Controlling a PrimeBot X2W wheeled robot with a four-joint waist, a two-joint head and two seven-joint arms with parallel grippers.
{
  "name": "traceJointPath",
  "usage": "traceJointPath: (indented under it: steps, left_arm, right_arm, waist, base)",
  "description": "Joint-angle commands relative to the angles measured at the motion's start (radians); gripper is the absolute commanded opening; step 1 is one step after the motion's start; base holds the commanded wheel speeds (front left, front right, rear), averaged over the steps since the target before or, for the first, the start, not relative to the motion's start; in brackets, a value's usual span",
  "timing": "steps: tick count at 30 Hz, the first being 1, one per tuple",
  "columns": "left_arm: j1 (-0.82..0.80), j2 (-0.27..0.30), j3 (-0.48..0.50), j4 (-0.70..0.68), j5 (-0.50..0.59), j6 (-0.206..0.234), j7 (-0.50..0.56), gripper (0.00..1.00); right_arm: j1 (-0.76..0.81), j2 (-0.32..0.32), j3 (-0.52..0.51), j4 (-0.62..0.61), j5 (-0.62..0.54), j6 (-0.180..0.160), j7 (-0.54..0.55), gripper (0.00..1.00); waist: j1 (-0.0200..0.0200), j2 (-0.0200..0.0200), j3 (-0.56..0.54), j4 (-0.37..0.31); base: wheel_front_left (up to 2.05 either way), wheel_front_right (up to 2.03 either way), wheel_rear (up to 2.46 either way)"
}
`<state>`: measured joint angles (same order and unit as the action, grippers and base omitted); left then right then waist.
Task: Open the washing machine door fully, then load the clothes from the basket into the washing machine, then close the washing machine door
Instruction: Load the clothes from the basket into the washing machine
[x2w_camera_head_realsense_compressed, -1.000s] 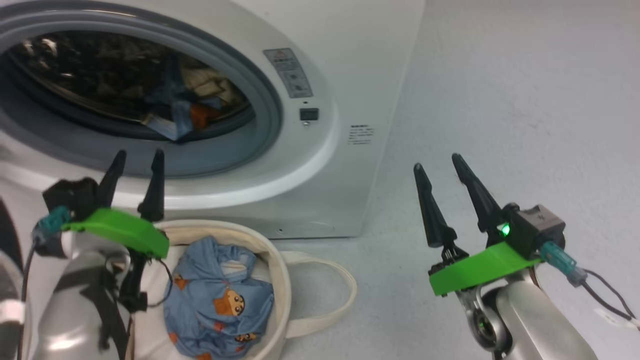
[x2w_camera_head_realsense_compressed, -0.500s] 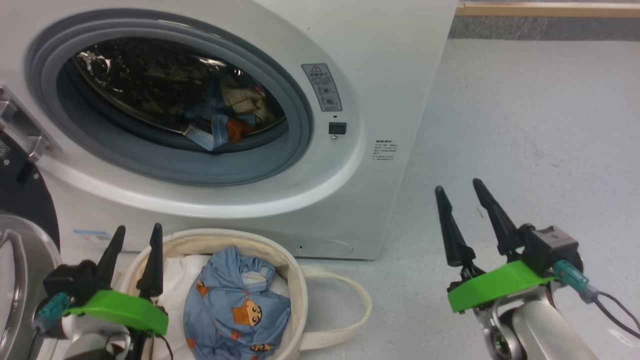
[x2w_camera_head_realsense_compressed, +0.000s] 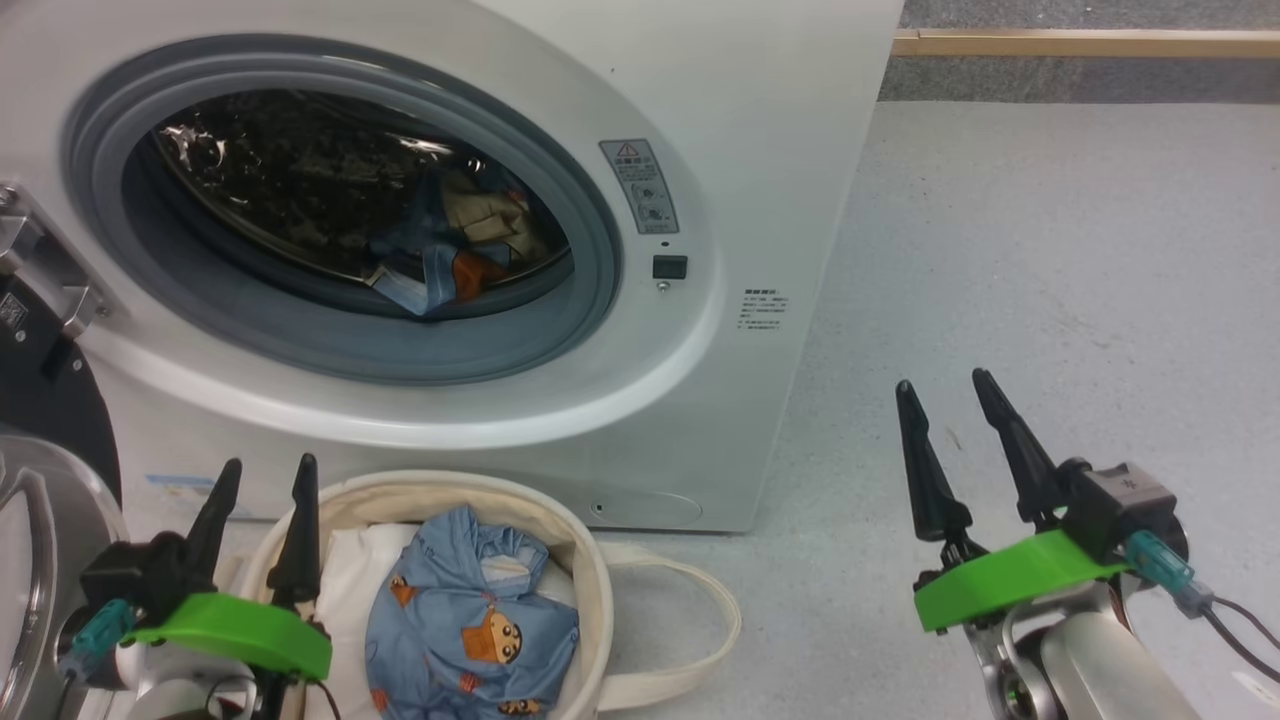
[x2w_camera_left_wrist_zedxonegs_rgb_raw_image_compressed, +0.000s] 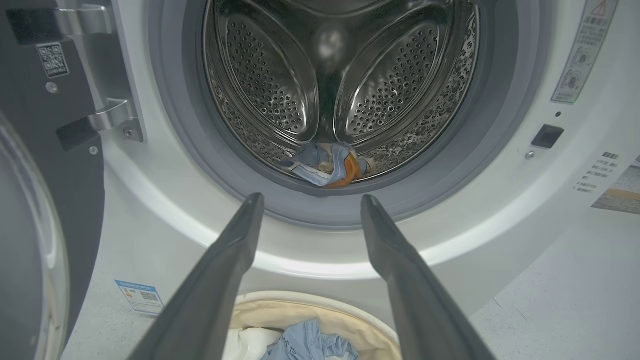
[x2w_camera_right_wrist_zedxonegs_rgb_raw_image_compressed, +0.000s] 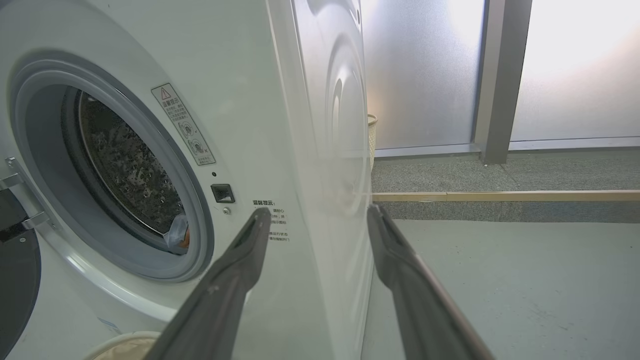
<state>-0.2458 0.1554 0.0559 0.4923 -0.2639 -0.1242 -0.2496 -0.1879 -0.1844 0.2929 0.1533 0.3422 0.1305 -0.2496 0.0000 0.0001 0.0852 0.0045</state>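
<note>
Head view: clothes beside left hand

Black tapered fingers, green brackets, silver forearms, teal plugs, dark cables

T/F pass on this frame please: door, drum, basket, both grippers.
1. The washing machine door is swung open. True.
2. The drum is empty. False: some clothes already lie at its bottom.
3. The basket holds a blue bear-print garment. True.
4. The left gripper is shut on that garment. False: its fingers stand apart, holding nothing, at the basket's left rim in the head view.
5. The right gripper is open and holds nothing, over the floor to the right of the machine. True.
</note>
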Motion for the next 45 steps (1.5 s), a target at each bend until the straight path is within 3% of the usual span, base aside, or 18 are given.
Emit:
traceJointPath:
  steps: [1, 15, 21, 30, 45]
  left_arm:
    - [-0.016, 0.019, 0.043, -0.034, 0.011, -0.005, -0.012, 1.00]
    - [-0.020, 0.010, 0.039, -0.024, 0.003, -0.006, -0.012, 1.00]
    - [-0.036, 0.015, 0.003, 0.053, -0.021, -0.006, -0.012, 1.00]
    - [-0.176, 0.013, -0.176, 0.360, -0.156, -0.006, -0.012, 1.00]
    - [-0.382, 0.011, -0.479, 0.628, -0.358, -0.006, 0.020, 1.00]
  right_arm:
    - [0.000, 0.001, 0.011, -0.026, -0.002, 0.000, -0.012, 1.00]
    - [0.000, 0.009, 0.002, -0.032, 0.005, 0.000, -0.012, 1.00]
    - [-0.020, 0.011, -0.002, -0.029, 0.000, 0.000, -0.012, 1.00]
    - [-0.098, -0.006, 0.008, 0.006, -0.006, 0.000, -0.012, 1.00]
    - [-0.249, -0.036, 0.016, 0.020, -0.044, 0.000, -0.012, 1.00]
  waist:
    - [0.0000, -0.0001, 0.000, -0.002]
    - [0.0000, -0.0001, 0.026, -0.020]
    - [0.0000, -0.0001, 0.065, -0.030]
    - [0.0000, -0.0001, 0.173, -0.038]
    - [0.0000, -0.0001, 0.367, -0.052]
  base:
    - [0.00, 0.00, 0.00]
    - [0.00, 0.00, 0.00]
    - [0.00, 0.00, 0.00]
    - [0.00, 0.00, 0.00]
    - [0.00, 0.00, 0.00]
